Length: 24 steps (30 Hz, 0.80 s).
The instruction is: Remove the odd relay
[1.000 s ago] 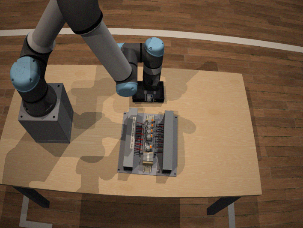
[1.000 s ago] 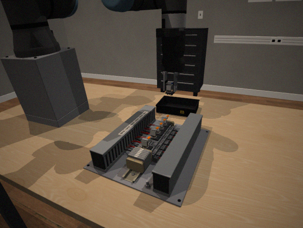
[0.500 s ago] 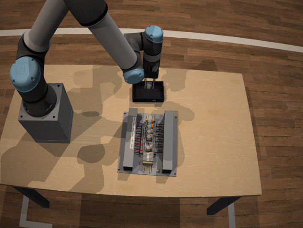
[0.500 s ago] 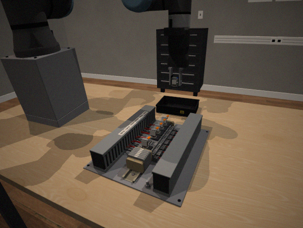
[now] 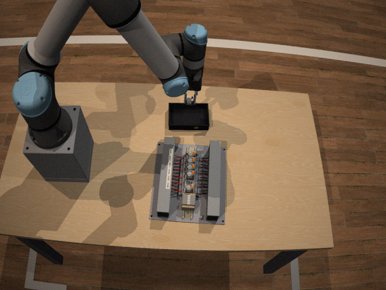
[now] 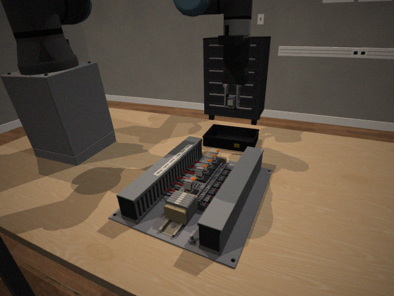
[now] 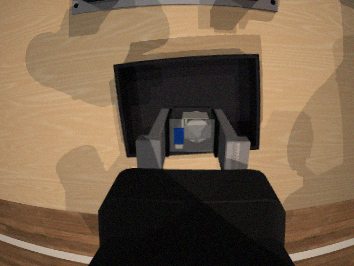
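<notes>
My gripper [image 5: 190, 100] [image 6: 231, 100] [image 7: 191, 123] is shut on a small grey relay with a blue button [image 7: 189, 131] [image 6: 231, 100] [image 5: 190, 100]. It holds the relay in the air above the black parts tray [image 5: 188, 124] [image 6: 219, 143] [image 7: 127, 105], over its far half. The relay panel [image 5: 156, 204] [image 6: 241, 235] lies flat on the table [image 5: 274, 174] in front of the tray. A row of relays with orange buttons [image 5: 190, 169] [image 6: 203, 168] stands down its middle between two grey ducts.
The arm's grey pedestal [image 5: 62, 146] [image 6: 60, 111] stands at the table's left. A dark drawer cabinet [image 6: 254, 79] stands on the floor behind the table. The table's far edge [image 7: 167, 212] lies just behind the tray.
</notes>
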Available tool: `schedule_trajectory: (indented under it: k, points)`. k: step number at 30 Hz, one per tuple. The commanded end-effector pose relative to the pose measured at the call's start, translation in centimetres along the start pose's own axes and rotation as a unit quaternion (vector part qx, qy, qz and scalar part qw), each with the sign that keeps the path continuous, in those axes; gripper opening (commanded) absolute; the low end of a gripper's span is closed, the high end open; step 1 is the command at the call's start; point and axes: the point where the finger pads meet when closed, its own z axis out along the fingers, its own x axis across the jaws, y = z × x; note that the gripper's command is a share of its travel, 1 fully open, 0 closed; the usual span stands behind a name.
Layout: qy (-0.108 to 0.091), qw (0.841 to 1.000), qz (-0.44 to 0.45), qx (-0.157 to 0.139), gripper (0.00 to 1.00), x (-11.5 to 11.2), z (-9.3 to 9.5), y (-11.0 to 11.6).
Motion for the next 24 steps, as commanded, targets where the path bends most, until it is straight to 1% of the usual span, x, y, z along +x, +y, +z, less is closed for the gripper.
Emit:
schedule_trajectory:
  k: [1,24]
  points:
    - [0.000,1.000,0.001,0.000,0.00,-0.03,0.00,0.71]
    - [0.000,1.000,0.001,0.000,0.00,-0.01,0.00,0.98]
